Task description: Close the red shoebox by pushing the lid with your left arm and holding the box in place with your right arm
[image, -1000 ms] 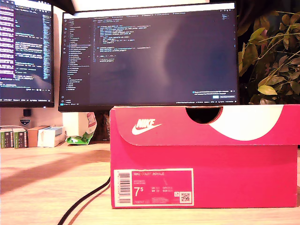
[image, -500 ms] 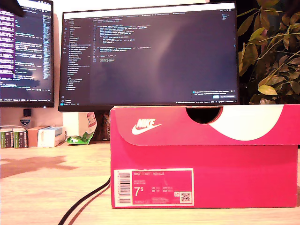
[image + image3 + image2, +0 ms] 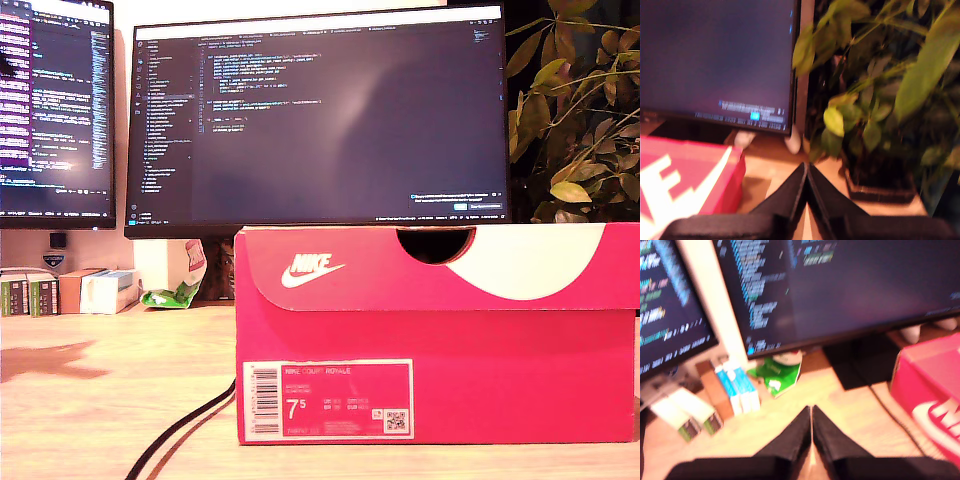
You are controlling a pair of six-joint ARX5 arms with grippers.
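Note:
The red shoebox (image 3: 430,340) stands on the wooden desk and fills the exterior view's lower right. Its lid (image 3: 400,265) lies flat down on it, swoosh facing the camera. No gripper shows in the exterior view. In the first wrist view my first gripper (image 3: 811,410) is shut, fingertips touching with nothing between them, held above the desk and apart from one end of the box (image 3: 932,390). My second gripper (image 3: 806,167) is also shut and empty, off the other end of the box (image 3: 685,175), near a potted plant.
Two lit monitors (image 3: 320,115) (image 3: 55,110) stand behind the box. A leafy plant (image 3: 580,110) rises at the exterior view's right. Small cartons (image 3: 70,290) and a green packet (image 3: 175,293) sit at its left. A black cable (image 3: 185,430) runs across the desk.
The arm's shadow on the desk at the exterior view's left has shrunk and slid further left. A dark shape at that view's top left has almost left the picture. The box has not moved.

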